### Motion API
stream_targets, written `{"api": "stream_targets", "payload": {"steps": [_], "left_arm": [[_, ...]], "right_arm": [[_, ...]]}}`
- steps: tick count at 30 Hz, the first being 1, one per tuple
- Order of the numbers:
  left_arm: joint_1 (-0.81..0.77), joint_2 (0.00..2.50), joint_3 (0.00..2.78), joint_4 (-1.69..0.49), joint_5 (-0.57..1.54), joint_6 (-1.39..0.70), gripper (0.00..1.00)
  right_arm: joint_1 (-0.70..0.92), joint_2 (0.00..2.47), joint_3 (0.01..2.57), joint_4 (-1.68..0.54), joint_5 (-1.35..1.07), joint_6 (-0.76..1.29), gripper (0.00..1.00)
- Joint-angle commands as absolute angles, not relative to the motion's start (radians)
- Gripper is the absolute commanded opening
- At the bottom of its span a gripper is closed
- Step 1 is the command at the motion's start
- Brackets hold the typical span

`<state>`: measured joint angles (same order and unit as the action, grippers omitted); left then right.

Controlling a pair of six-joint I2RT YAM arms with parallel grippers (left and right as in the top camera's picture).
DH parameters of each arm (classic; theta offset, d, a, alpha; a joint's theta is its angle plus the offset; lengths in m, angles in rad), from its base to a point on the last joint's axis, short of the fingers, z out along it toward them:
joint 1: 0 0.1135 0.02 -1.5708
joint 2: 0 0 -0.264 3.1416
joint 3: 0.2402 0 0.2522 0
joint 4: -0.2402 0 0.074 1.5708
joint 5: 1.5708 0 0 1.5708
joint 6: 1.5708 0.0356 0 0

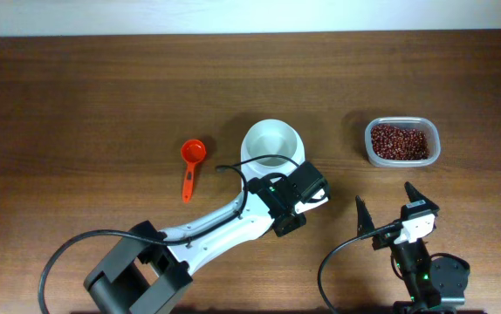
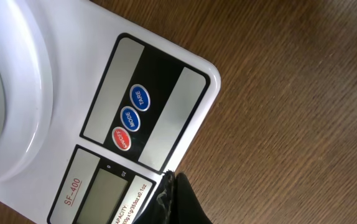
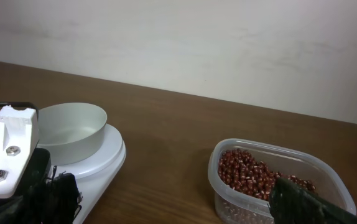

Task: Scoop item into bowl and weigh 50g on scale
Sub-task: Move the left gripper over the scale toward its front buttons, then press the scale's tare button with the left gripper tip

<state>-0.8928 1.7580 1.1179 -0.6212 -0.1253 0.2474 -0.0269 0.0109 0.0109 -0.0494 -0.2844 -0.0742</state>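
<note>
The white bowl (image 1: 272, 131) stands on the white scale (image 2: 79, 37), and nothing shows inside it in the right wrist view (image 3: 69, 127). The scale's display (image 2: 107, 186) is blank. My left gripper (image 2: 177, 193) is shut and empty, with its tip at the scale's front edge; from overhead (image 1: 313, 192) it covers the scale's front. The red-brown beans (image 1: 399, 141) fill a clear tub (image 3: 228, 190). My right gripper (image 1: 392, 205) is open and empty, well above the table in front of the tub.
An orange-red scoop (image 1: 191, 166) lies on the table left of the bowl, bowl end away from me. The left arm (image 1: 216, 231) stretches diagonally from the front left. A pale wall (image 3: 228, 43) bounds the far table edge.
</note>
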Motion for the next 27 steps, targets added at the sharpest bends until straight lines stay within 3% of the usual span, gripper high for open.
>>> {"api": "stream_targets", "payload": {"steps": [1, 27], "left_arm": [[-0.894, 1.768, 1.115, -0.616, -0.136, 0.263, 0.00], [-0.894, 1.881, 1.115, -0.543, -0.285, 0.290, 0.00]], "right_arm": [[-0.022, 0.004, 0.006, -0.055, -0.279, -0.063, 0.99], [-0.022, 0.004, 0.006, -0.055, -0.279, -0.063, 0.99]]}}
